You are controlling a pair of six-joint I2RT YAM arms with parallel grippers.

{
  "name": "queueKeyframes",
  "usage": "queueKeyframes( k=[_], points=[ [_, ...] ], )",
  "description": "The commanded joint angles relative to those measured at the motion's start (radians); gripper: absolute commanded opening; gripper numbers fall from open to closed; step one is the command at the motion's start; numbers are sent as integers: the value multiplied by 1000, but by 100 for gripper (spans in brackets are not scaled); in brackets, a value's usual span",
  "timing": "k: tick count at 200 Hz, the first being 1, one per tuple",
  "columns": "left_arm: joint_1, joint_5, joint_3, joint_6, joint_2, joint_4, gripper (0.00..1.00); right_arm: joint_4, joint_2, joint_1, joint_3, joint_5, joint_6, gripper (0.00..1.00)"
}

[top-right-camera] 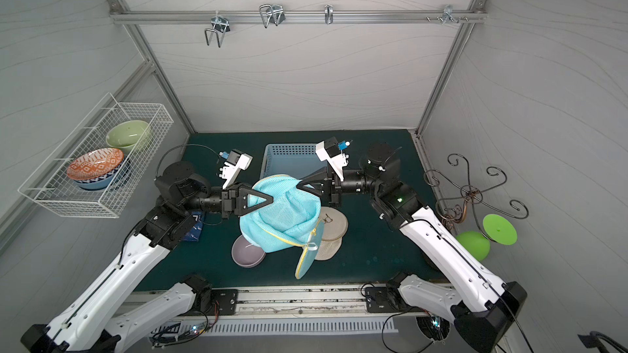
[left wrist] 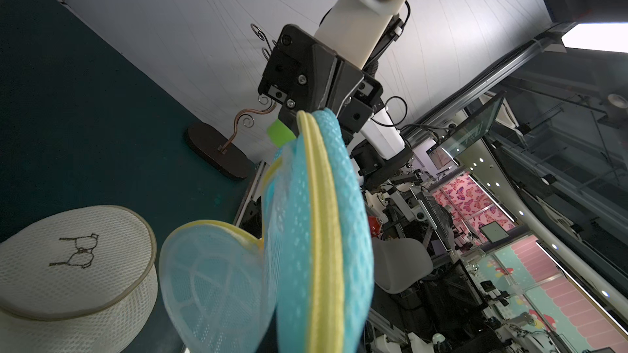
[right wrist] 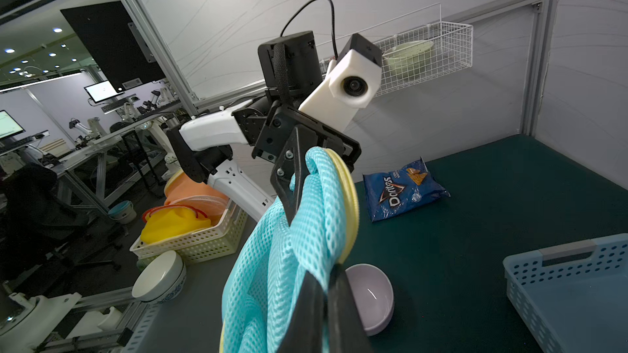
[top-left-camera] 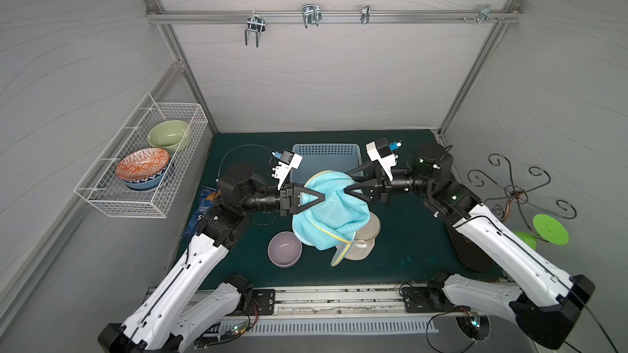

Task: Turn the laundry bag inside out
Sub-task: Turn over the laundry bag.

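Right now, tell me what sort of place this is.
Likely a robotics lab test cell: an aluminium-framed booth, a dark green tabletop, and monitors and other robot arms beyond it.

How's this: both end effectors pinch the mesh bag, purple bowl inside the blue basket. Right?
No: both top views show the purple bowl on the mat, outside the blue basket. Left end effector and right end effector do pinch the mesh bag.

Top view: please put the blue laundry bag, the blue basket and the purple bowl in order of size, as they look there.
1. laundry bag, though it is held up, nearer the camera
2. basket, partly hidden behind the bag
3. purple bowl
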Motion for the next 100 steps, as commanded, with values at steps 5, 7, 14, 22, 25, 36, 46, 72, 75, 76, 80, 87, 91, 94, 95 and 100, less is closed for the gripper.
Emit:
queueKeyframes(
  k=[5,7,14,22,25,36,46,72,75,76,80,87,91,94,95,100],
  points=[
    [95,-51,-90,-93,19,220,25,452,-51,2,26,-206,268,0],
    [99,-54,-97,-101,19,225,26,457,-52,2,28,-204,271,0],
    [116,-49,-124,-125,18,251,30,451,-61,-1,30,-186,267,0],
    [131,-38,-158,-153,17,287,32,415,-68,-3,32,-173,242,0],
    [134,-39,-168,-161,17,294,32,397,-70,-2,36,-170,228,0],
    [145,-27,-209,-204,13,337,32,328,-80,-7,42,-123,190,0],
    [147,-9,-242,-240,3,382,34,239,-92,-8,46,-82,128,0],
    [149,-23,-303,-271,-25,427,14,190,-118,-20,27,19,79,0],
    [147,-31,-306,-265,-29,418,10,195,-119,-23,24,30,82,0],
    [147,-34,-308,-262,-31,415,9,194,-121,-23,23,34,83,0],
    [149,-39,-314,-255,-33,410,6,180,-123,-25,26,50,74,0],
    [151,-33,-329,-251,-40,408,7,103,-131,-25,44,86,22,0],
    [155,-28,-336,-253,-45,408,9,60,-138,-23,56,103,-18,0],
    [157,-19,-342,-258,-51,414,10,20,-145,-23,63,120,-43,0],
    [158,-18,-345,-260,-53,418,10,12,-147,-23,66,124,-54,0],
    [162,-8,-361,-274,-66,439,10,-51,-160,-21,74,175,-101,0]
  ],
)
